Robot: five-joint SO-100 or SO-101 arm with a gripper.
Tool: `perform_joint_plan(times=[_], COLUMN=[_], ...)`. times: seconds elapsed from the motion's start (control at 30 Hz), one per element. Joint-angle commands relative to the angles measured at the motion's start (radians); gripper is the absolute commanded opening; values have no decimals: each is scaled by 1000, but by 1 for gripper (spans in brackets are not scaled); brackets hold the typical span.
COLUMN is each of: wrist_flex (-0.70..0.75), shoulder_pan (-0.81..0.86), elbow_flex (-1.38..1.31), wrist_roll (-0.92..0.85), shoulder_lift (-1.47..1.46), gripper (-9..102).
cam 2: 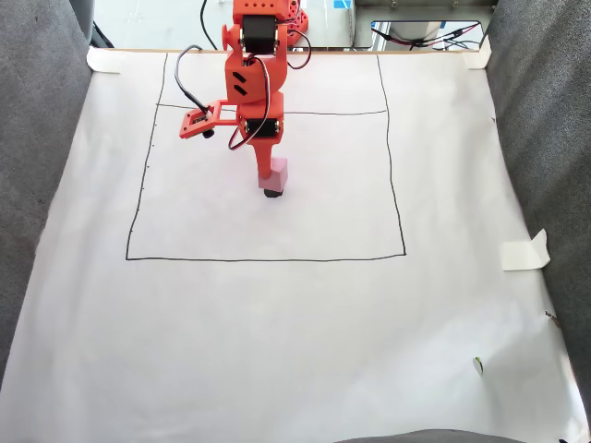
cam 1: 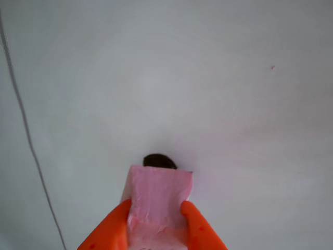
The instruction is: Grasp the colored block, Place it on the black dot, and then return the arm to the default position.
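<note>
My orange gripper (cam 1: 155, 213) is shut on the pale pink block (cam 1: 158, 195), its two pointed tips pressing the cube's lower sides. Just beyond the block's far edge, the black dot (cam 1: 159, 162) peeks out as a dark oval, partly covered by the cube. In the fixed view the orange arm (cam 2: 254, 83) reaches down inside the drawn square and holds the pink block (cam 2: 276, 175) at the sheet, with the black dot (cam 2: 273, 194) showing right under the block's front edge. I cannot tell whether the block touches the paper.
White paper (cam 2: 295, 323) covers the table, with a thin black drawn square (cam 2: 268, 259) around the work spot. Grey fabric (cam 2: 37, 138) flanks both sides. A folded tape tab (cam 2: 525, 251) lies at the right edge. A thin dark line (cam 1: 31, 146) runs down the left of the other view.
</note>
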Motion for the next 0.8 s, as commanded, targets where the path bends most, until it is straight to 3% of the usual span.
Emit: perform_joint_plan(times=[0.0,0.77], wrist_flex=[-11,6], shoulder_pan=[12,6], elbow_flex=[-46,-110], wrist_roll=[5,17], shoulder_lift=[9,-69], gripper=[0,0])
